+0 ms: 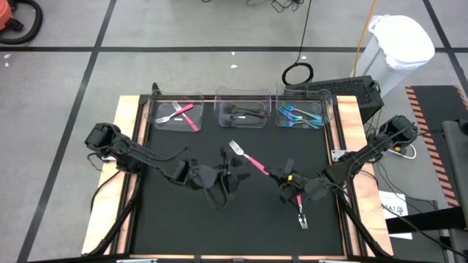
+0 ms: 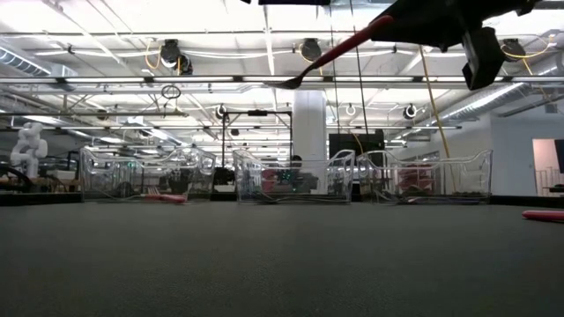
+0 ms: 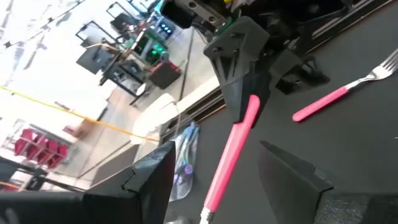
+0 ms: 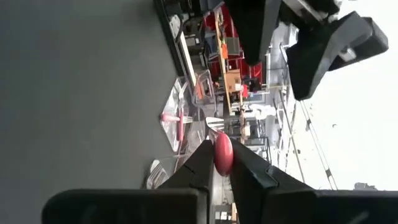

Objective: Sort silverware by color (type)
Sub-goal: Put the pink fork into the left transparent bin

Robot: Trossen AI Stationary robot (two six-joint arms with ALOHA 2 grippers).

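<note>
Ahead of both grippers, black mat [image 1: 183, 219] lay bare up to three clear plastic bins [image 1: 243, 111] lining the far edge. Between left gripper [image 1: 235, 177] and right gripper [image 1: 281, 177], the raised pink-handled fork [image 1: 247, 157] blocked passage. A second pink-handled fork [image 1: 301, 216] lay behind the right gripper.

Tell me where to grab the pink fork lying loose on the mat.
Take the loose pink fork mid-handle, claw coming straight down, jaws across it: it lies flat on the mat, and the handle is its straightest, thickest part.
</note>
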